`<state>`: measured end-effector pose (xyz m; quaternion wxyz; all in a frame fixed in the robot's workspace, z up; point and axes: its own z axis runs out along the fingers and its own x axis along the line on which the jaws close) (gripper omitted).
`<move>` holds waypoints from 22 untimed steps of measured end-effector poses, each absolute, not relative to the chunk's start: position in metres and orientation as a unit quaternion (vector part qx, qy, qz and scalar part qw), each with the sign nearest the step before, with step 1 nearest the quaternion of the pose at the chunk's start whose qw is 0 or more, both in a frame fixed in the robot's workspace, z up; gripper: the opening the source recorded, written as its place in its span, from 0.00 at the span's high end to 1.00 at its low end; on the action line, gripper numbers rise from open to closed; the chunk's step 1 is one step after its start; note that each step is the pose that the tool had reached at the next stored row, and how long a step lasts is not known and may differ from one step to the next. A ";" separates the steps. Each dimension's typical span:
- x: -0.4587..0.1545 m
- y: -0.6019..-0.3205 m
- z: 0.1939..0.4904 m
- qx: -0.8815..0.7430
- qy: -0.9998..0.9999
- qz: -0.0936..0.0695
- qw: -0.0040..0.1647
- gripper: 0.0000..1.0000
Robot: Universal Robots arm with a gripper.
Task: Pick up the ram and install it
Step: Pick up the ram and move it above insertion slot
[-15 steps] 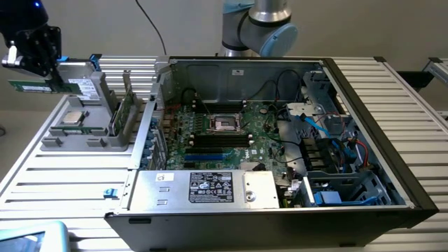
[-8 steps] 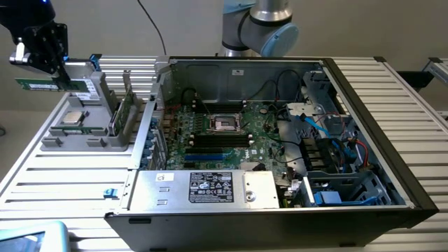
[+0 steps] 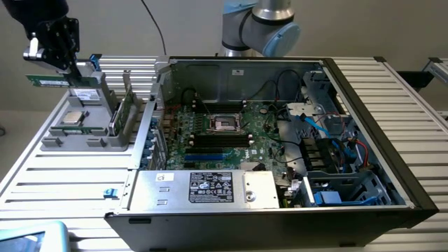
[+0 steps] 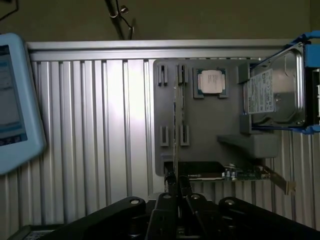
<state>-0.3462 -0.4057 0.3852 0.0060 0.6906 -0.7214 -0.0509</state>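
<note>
My gripper (image 3: 70, 77) hangs above the grey parts holder (image 3: 60, 143) at the exterior view's left, shut on the ram (image 3: 46, 80), a slim green stick held clear of the holder. In the wrist view the ram (image 4: 175, 130) appears edge-on as a thin line running out from between the fingers of the gripper (image 4: 176, 188), over the grey holder (image 4: 210, 125). The open computer case (image 3: 378, 131) lies to the exterior view's right, with the motherboard (image 3: 210, 155) and its black slots (image 3: 220, 139) inside.
The holder carries a silver processor chip (image 4: 211, 81), a hard drive (image 4: 275, 95) and a larger green expansion card (image 4: 225, 172). A pale blue tablet (image 4: 12, 100) lies on the slatted table. Inside the case sit a power supply (image 3: 203, 189) and cables (image 3: 329, 136).
</note>
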 end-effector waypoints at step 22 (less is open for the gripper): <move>-0.268 -0.424 0.400 0.692 -0.718 -0.073 -0.016 0.87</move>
